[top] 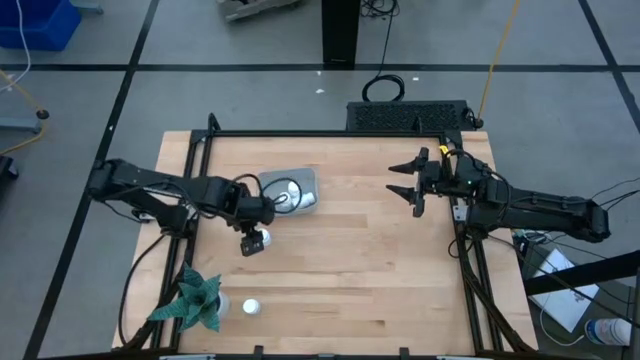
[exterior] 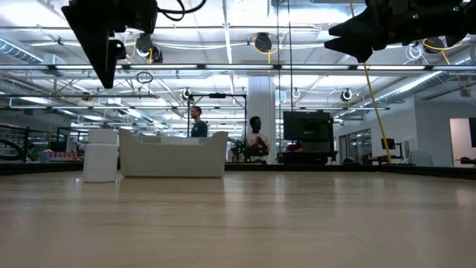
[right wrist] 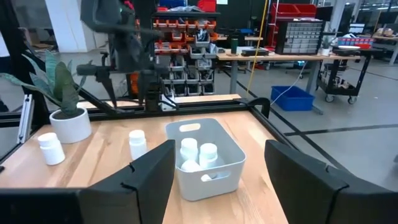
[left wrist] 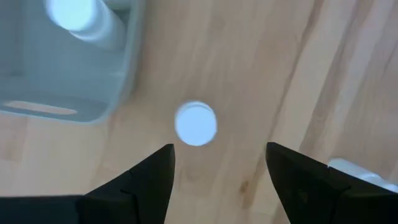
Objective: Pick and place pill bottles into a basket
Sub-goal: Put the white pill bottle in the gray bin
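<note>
Left pincer [left wrist: 217, 171] hangs spread, pointing down at an upright small white cylindrical pill bottle [left wrist: 196, 124] on the wooden desk [left wrist: 249, 74], probably lining up a grasp. Bottle sits between the fingers' line, just beside the pale grey-blue plastic basket [left wrist: 118, 93]. Right pincer [top: 415, 183] waits spread, well apart.

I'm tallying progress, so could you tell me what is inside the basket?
White pill bottles are inside the basket; three show. Its walls hide the floor, so more may be there.
</note>
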Available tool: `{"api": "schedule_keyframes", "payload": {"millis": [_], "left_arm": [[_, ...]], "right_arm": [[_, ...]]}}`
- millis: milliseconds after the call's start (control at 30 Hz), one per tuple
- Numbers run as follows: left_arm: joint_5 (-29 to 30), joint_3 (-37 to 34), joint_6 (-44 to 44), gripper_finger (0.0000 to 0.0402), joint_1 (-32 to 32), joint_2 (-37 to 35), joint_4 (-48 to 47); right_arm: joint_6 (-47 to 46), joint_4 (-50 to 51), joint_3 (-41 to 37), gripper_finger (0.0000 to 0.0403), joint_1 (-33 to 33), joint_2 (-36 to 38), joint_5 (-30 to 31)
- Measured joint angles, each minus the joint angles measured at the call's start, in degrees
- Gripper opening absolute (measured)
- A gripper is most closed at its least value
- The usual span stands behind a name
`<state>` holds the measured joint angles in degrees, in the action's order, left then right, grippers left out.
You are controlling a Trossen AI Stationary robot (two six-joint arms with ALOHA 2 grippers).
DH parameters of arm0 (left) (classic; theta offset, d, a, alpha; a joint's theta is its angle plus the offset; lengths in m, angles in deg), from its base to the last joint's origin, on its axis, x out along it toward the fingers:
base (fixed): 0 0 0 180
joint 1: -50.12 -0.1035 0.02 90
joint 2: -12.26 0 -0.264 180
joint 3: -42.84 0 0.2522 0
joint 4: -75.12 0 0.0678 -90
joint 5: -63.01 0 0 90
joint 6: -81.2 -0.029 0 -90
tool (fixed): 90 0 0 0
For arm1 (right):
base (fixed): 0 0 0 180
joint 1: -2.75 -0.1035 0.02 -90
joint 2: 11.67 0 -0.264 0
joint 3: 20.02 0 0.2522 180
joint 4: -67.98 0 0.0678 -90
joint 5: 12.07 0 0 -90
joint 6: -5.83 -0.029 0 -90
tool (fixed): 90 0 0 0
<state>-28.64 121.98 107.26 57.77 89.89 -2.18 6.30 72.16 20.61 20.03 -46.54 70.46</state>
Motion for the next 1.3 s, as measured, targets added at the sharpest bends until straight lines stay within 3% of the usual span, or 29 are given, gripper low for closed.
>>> {"api": "schedule_keyframes", "payload": {"millis": [567,1067,1300], "left_arm": [[-0.27,-0.02,-4.45,0.0258,0.06,10.9,0.72],[1.69,-3.66,-4.31,0.0257,-0.11,12.07,0.91],[0.77,-4.87,-5.34,0.0257,-0.68,12.07,5.45]], "right_arm": [[0.03,-0.04,0.0,0.024,0.0,0.0,-0.08],[-0.24,-0.02,0.0,0.024,-0.02,0.0,-0.26],[-0.93,0.0,0.0,0.024,-0.02,0.0,-0.26]]}}
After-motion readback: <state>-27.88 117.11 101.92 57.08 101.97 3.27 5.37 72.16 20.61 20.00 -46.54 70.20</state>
